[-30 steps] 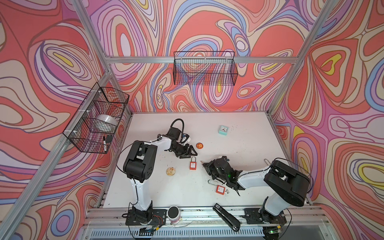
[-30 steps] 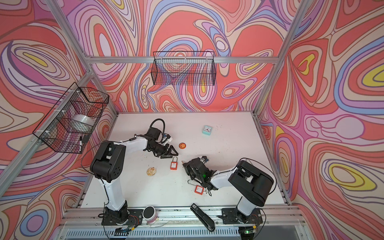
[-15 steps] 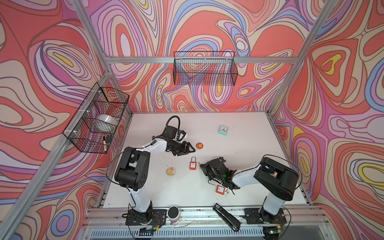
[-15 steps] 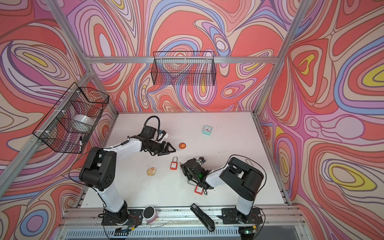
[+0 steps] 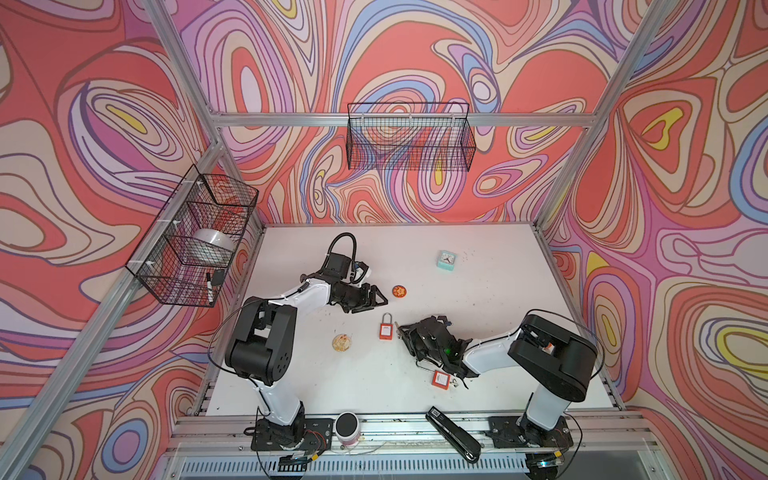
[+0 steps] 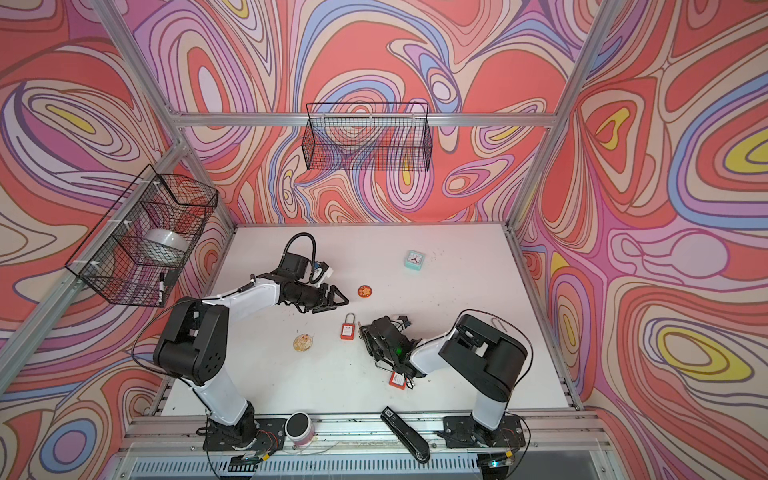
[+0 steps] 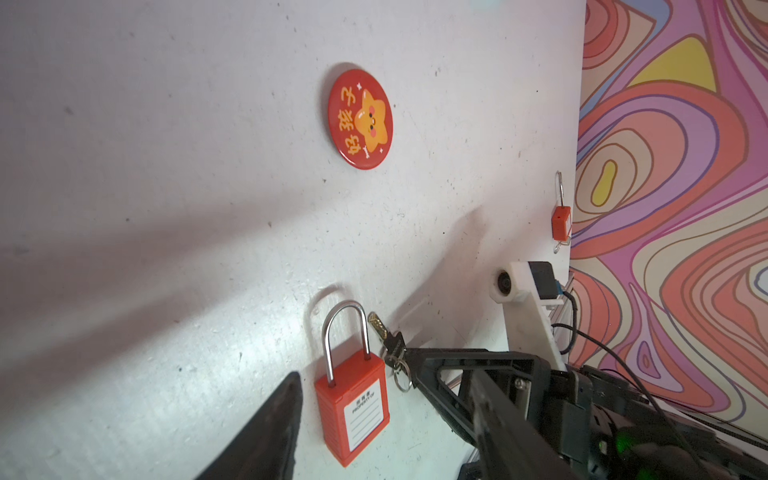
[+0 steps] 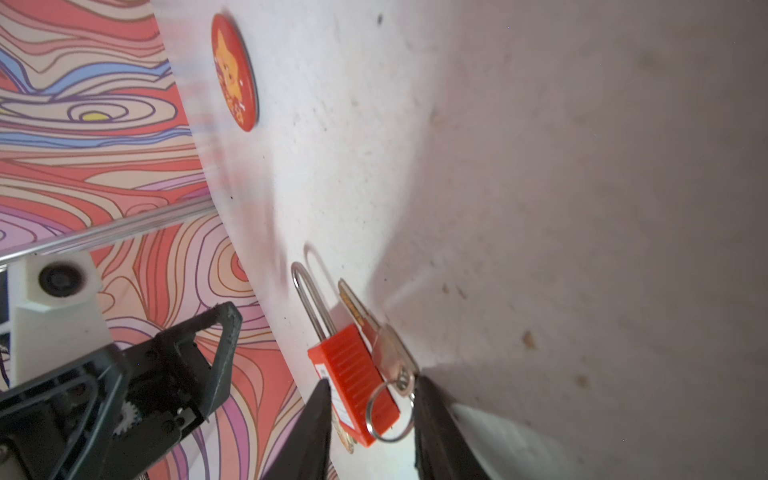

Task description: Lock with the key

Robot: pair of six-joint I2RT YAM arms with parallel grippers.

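A: White laminate for the table (image 5: 478, 249), speckled with dark flecks and scuffs. Around it?

B: Swirled wallpaper (image 5: 415, 50) in coral, lilac, blue and yellow on three sides, edged by aluminium rails (image 5: 282, 119). A back basket (image 5: 409, 141) of black wire on the far wall, a side basket (image 5: 195, 232) on the left one.

A: And the red padlock (image 5: 386, 330)?

B: Flat on the table near the middle, with its shackle toward the far wall.

A: The key (image 8: 376, 330)?

B: Just beside the padlock, with the blade along the shackle and the ring at the tips of the right gripper (image 8: 371, 382). Parted jaws there, with a gap on either side of the key's head. No pinch.

A: Left gripper (image 5: 378, 302)?

B: Spread wide, holding nothing, near a round red badge (image 5: 399, 291) and apart from the padlock.

A: More on the white?

B: Teal clock (image 5: 446, 261) toward the back, pale disc (image 5: 343, 343) left of the padlock, second padlock (image 5: 440, 379) under the right arm. Black stapler (image 5: 453, 432) on the front rail.
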